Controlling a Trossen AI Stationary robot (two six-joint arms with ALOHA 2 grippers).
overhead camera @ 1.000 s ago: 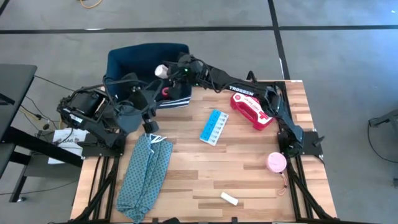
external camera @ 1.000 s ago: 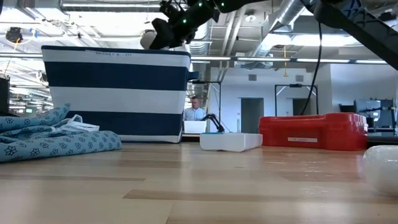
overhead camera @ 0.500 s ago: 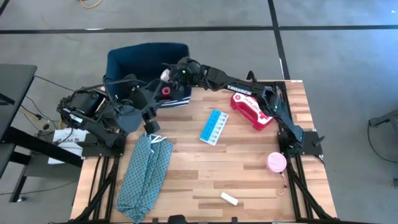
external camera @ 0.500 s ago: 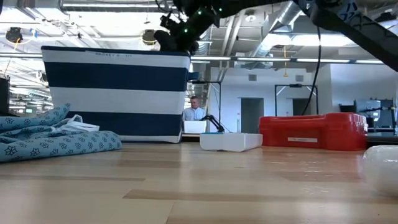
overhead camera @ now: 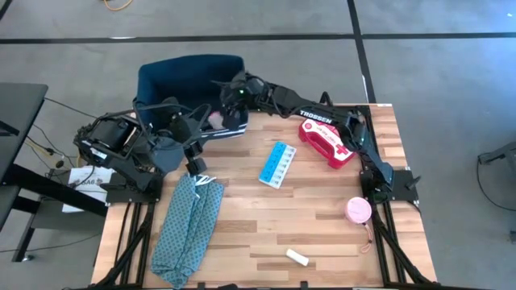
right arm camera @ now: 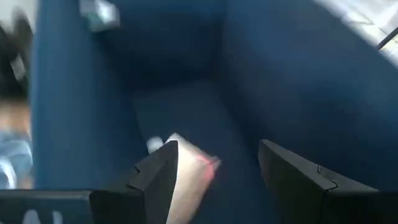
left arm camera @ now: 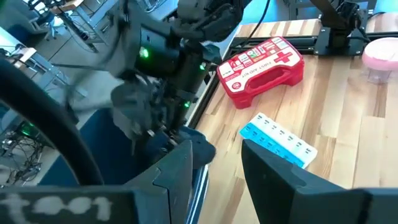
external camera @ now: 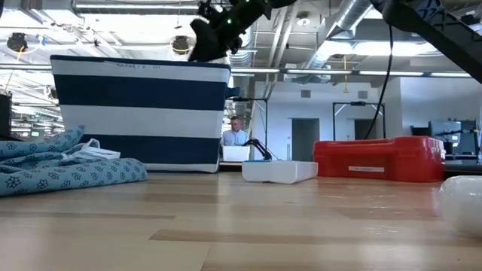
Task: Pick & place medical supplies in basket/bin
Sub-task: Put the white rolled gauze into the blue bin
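My right gripper (overhead camera: 228, 95) (external camera: 213, 31) hangs open over the near right corner of the navy, white-striped bin (overhead camera: 165, 76) (external camera: 135, 113). In the right wrist view a small white and red item (right arm camera: 186, 167), blurred, lies low inside the bin, apart from the open fingers (right arm camera: 217, 152). It also shows pinkish in the high view (overhead camera: 214, 118). My left gripper (overhead camera: 200, 129) (left arm camera: 217, 158) waits open at the bin's near wall. The red first-aid case (overhead camera: 326, 141), blue pill box (overhead camera: 276, 164), pink-lidded round container (overhead camera: 359, 210) and white packet (overhead camera: 297, 257) lie on the table.
The teal patterned cloth (overhead camera: 189, 221) (external camera: 60, 165) lies along the table's left side. The red case (external camera: 376, 159) and pill box (external camera: 279, 172) sit right of the bin. Bare wood shows in the table's middle and near part. A person sits far off in the room.
My right gripper released the small white item from above the bin's rim down into the bin. The item now lies inside the bin. The left arm kept still.
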